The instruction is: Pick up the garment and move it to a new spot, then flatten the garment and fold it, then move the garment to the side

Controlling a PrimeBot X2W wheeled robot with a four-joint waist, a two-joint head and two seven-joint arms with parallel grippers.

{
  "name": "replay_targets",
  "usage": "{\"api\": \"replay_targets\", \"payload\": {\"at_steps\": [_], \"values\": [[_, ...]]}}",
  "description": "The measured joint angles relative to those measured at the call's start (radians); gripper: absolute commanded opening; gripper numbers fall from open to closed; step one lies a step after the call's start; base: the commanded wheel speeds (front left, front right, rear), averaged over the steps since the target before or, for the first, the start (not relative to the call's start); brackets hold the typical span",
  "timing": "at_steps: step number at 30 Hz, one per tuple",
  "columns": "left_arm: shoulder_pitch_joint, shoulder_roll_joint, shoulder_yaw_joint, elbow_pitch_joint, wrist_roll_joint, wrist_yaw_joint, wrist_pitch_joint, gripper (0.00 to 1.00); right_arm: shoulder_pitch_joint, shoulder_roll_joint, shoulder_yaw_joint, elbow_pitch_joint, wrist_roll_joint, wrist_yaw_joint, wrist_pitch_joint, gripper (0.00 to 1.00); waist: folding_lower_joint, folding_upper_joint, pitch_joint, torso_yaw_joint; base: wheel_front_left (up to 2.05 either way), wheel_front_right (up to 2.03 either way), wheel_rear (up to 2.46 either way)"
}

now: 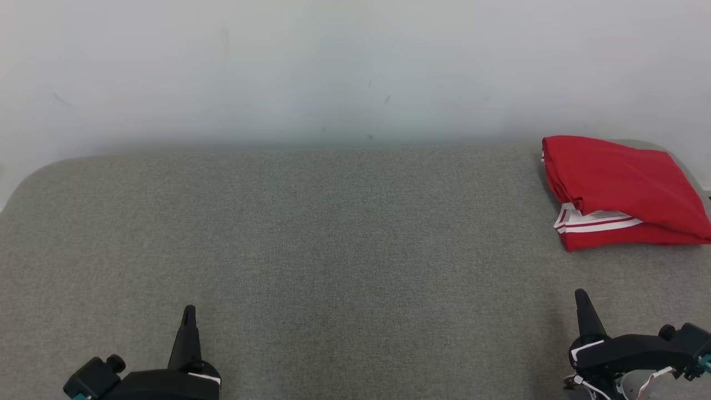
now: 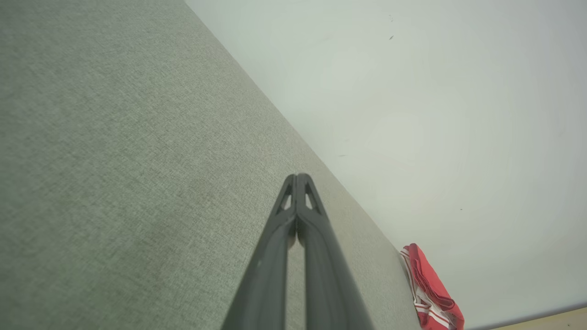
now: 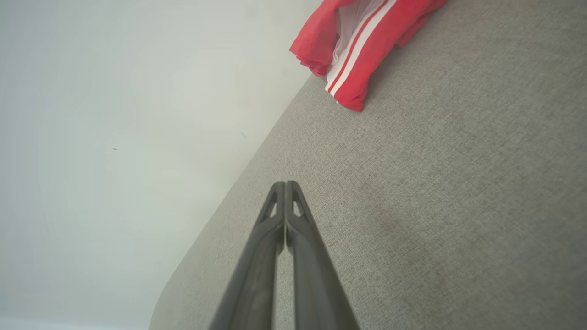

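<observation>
With left gripper (image 1: 189,310) and right gripper (image 1: 581,294) clenched empty, the soft, light garment (image 1: 619,186) far right is being judged grippable at its striped edge.

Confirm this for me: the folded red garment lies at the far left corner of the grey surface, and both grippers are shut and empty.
Wrong side: the head view shows the folded red garment at the far right corner of the grey surface. The left gripper and right gripper are shut and empty.

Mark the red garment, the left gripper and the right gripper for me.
red garment (image 1: 616,183), head view, top folded panel.
left gripper (image 1: 189,309), head view, shut fingertips.
right gripper (image 1: 581,294), head view, shut fingertips.
</observation>
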Motion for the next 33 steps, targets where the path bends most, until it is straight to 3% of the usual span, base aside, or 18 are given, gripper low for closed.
{"api": "replay_targets", "payload": {"at_steps": [33], "values": [[-0.116, 0.001, -0.029, 0.064, -0.350, 0.000, 0.046, 0.00, -0.099, -0.014, -0.069, 0.048, 0.339, 0.000, 0.114, 0.00, 0.0000, 0.0001, 0.007, -0.004, 0.00, 0.00, 0.00]]}}
